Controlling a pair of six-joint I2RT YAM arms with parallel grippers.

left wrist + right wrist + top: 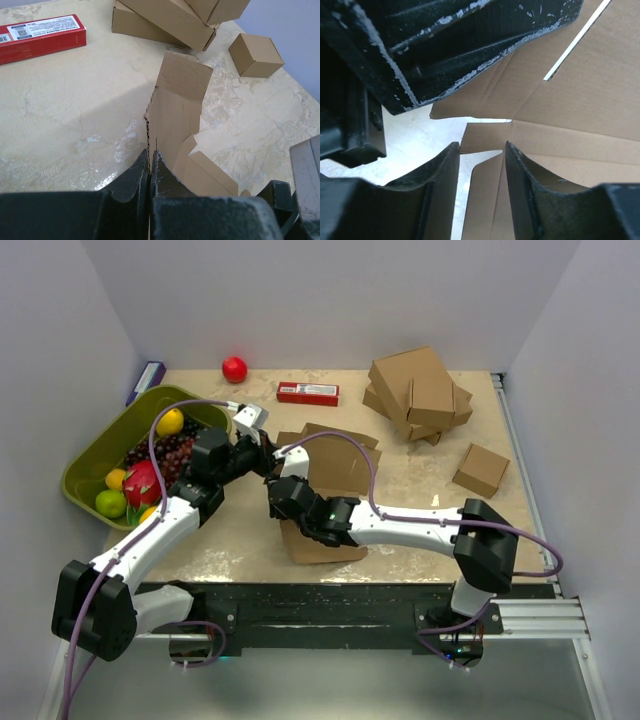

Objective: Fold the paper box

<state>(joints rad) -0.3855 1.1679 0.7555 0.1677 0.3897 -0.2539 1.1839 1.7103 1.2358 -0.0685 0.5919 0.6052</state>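
The paper box (345, 465) lies partly unfolded near the middle of the bench (240, 530). At its 9 o'clock edge the left tool (150, 160) is pinching a raised flap. The right tool (481, 150) hangs over the sheet, its fingers a little spread and holding nothing.
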